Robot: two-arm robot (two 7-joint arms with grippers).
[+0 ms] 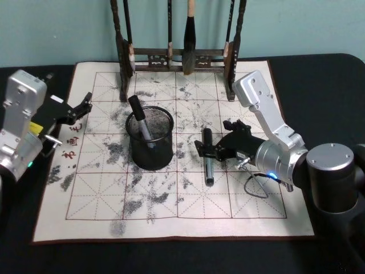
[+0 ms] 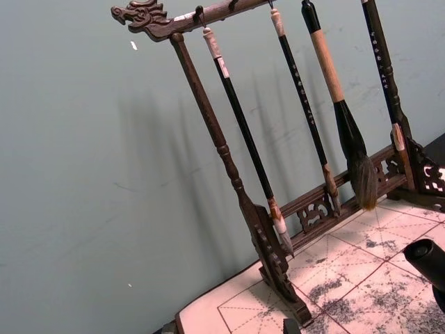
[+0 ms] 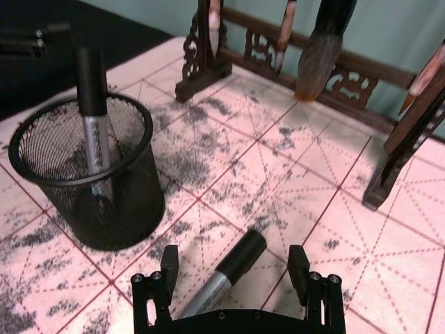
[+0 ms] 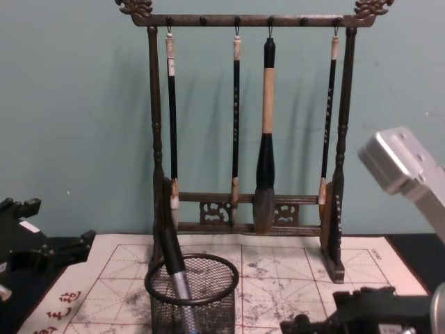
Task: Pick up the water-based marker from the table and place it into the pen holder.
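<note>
A black-capped, silver-bodied water-based marker [image 1: 209, 165] lies on the ink-stained mat just right of the pen holder [image 1: 154, 153], a short black mesh cup. My right gripper [image 1: 212, 140] is low over the marker's cap end. In the right wrist view its fingers [image 3: 169, 263] stand open on either side of the marker [image 3: 221, 280] without closing on it. A second marker [image 1: 140, 119] leans inside the pen holder [image 3: 118, 209], cap up. My left gripper [image 1: 80, 109] hovers open and empty at the mat's left edge, apart from the cup.
A tall dark wooden brush rack [image 1: 177, 57] with several hanging brushes stands at the mat's far edge, behind the pen holder [image 4: 201, 303]. The gridded paper mat [image 1: 171, 200] lies on a black table, with bare mat toward the front.
</note>
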